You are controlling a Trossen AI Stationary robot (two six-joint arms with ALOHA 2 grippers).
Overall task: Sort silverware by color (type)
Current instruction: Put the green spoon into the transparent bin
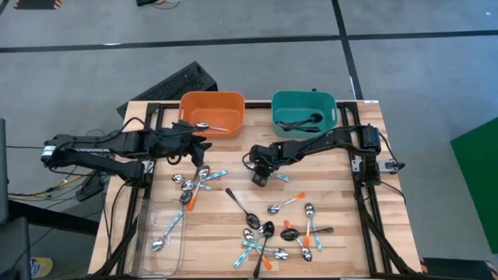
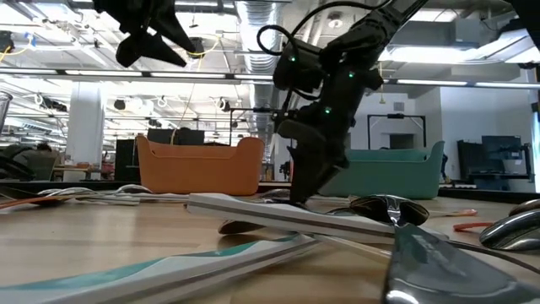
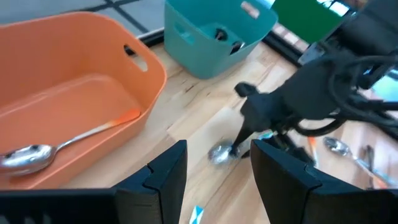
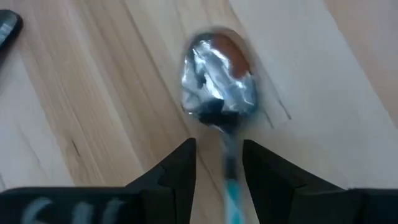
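Spoon with a light-blue handle point(image 4: 219, 93) fills the right wrist view: its shiny bowl lies on the table point(image 1: 342, 202) just ahead of the right pincer point(image 4: 219, 163), and its thin neck runs back between the two dark fingers. Fingers are slightly spread, one on either side of the neck; whether they touch it cannot be told. Judgement: the pincer straddles the narrow neck because that is the easiest part to pinch flat off the wood.

From above, the right pincer point(image 1: 261, 174) sits low over the table, in front of the gap between the two bins. Beyond it and to one side stands the teal bin point(image 1: 303, 114), holding dark spoons. Orange bin point(image 1: 212, 113) stands beyond it on the other side, with one orange-handled spoon point(image 3: 62, 144) inside.

Left pincer point(image 1: 204, 144) hovers, spread and empty, at the near edge of the orange bin, clear of the work. It looks to be waiting.

Remaining spoons point(image 1: 276, 233) lie scattered on the table nearer the front edge than the right pincer, orange, light-blue and dark mixed. A clear tray point(image 1: 162, 233) at the left front holds one light-blue spoon; probably the teal bin is where this one will go.

Sorting is at an early stage.
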